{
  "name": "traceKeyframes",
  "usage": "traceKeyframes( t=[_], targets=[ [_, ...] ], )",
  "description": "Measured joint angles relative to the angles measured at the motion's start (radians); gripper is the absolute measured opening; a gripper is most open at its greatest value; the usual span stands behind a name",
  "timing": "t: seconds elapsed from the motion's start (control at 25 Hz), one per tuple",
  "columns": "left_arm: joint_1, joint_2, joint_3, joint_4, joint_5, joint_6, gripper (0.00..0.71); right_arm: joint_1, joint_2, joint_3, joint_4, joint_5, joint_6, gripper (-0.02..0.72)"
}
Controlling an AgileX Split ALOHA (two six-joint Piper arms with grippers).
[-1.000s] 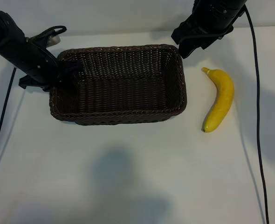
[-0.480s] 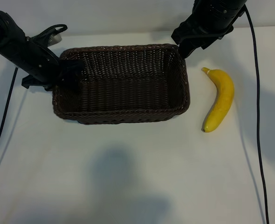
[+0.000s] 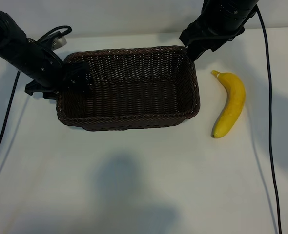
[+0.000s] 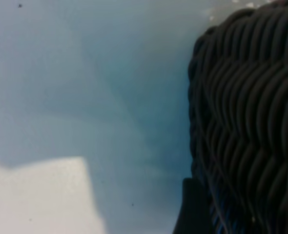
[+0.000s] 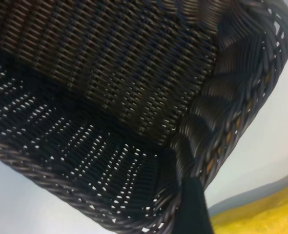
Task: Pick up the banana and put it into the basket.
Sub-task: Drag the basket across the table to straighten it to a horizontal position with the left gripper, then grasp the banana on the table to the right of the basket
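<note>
Yellow and glossy, the banana (image 3: 229,104) lies on the white table (image 3: 144,185), well to the right of the basket (image 3: 128,87) in the exterior view, its stem tip pointing toward the far edge and a strip of bare table between it and the basket's right wall. Nothing touches it. A yellow patch in one corner of the right wrist view (image 5: 261,214) is the same fruit, beyond the braided rim.

At the basket's far right corner the right gripper (image 3: 195,48) hangs with its jaws spread, one dark finger above the rim, grasping nothing.

At the opposite short end the left gripper (image 3: 68,80) sits against the rim; whether its jaws are released or clamped on the wicker I cannot tell.

Wide open table lies in front of the basket and banana; black cables (image 3: 270,122) trail along both outer sides.
</note>
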Motion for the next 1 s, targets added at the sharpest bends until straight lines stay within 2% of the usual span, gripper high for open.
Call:
traceKeyframes(
  t=[0.52,1.0],
  targets=[
    [0.001,-0.096,0.0,0.146,0.07,-0.083,0.551,0.0,0.0,0.0,0.0,0.0,0.001,0.539],
    [0.001,-0.203,0.0,0.156,0.093,-0.081,0.551,0.0,0.0,0.0,0.0,0.0,0.002,0.539]
  ],
)
